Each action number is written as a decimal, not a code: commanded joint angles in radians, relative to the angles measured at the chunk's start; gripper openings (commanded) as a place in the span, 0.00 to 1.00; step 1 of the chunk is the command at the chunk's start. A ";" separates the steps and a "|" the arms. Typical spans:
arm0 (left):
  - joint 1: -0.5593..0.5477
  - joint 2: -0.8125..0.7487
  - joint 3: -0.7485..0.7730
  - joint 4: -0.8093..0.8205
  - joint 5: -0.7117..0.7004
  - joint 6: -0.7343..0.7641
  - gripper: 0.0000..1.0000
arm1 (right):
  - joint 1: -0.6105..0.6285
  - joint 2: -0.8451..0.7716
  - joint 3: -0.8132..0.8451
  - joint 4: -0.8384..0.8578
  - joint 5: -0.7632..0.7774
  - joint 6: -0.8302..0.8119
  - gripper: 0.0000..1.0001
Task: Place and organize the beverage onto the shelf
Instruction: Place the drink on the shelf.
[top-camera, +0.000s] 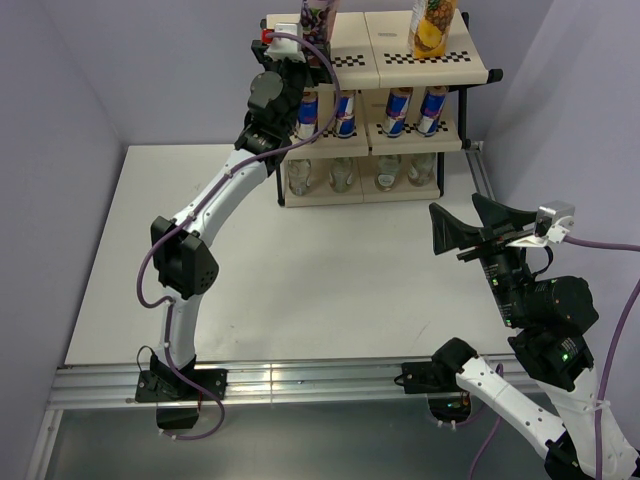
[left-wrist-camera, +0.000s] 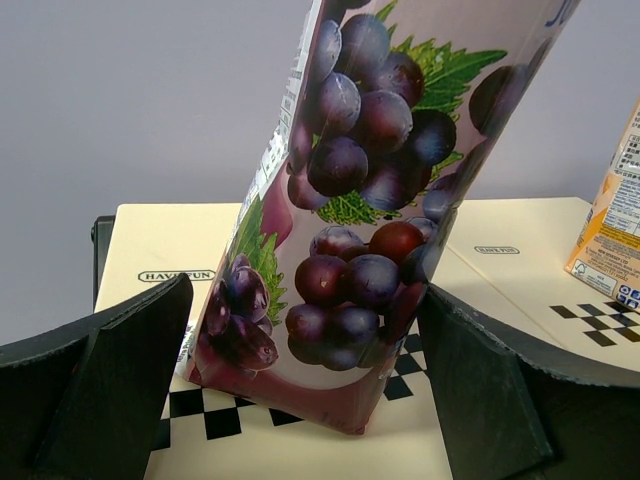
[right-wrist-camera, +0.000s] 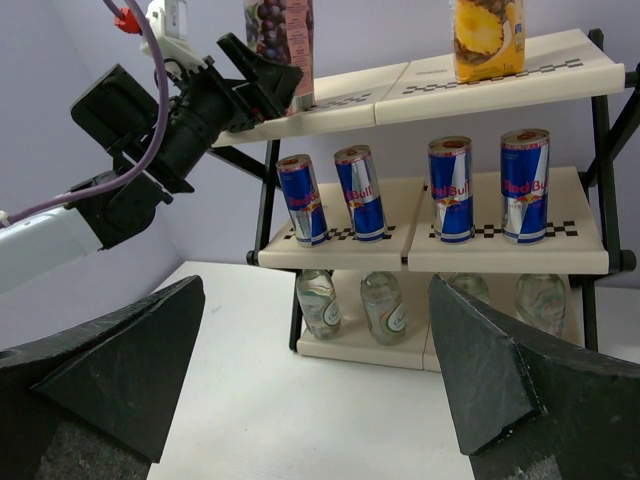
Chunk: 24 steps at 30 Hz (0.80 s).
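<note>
The shelf stands at the back of the table. On its top board the purple juice carton stands at the left, between the fingers of my left gripper, which is open; the right finger is very close to the carton's edge. The yellow carton stands at the top right. Several blue-and-silver cans line the middle board. Several clear bottles stand on the bottom board. My right gripper hangs open and empty over the table, in front of the shelf's right side.
White table with a metal rail along its near edge. Lilac walls close in on both sides and behind the shelf. My left arm stretches diagonally from the near left up to the shelf's top left corner.
</note>
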 joint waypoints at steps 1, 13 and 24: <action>0.012 -0.004 -0.040 -0.104 -0.107 -0.020 1.00 | -0.003 -0.002 0.000 0.047 -0.007 -0.005 1.00; 0.012 -0.042 -0.105 -0.064 -0.132 -0.012 1.00 | -0.003 -0.007 -0.002 0.047 -0.010 -0.005 1.00; 0.012 -0.088 -0.175 -0.042 -0.113 -0.006 0.99 | -0.003 0.001 0.001 0.047 -0.016 -0.002 1.00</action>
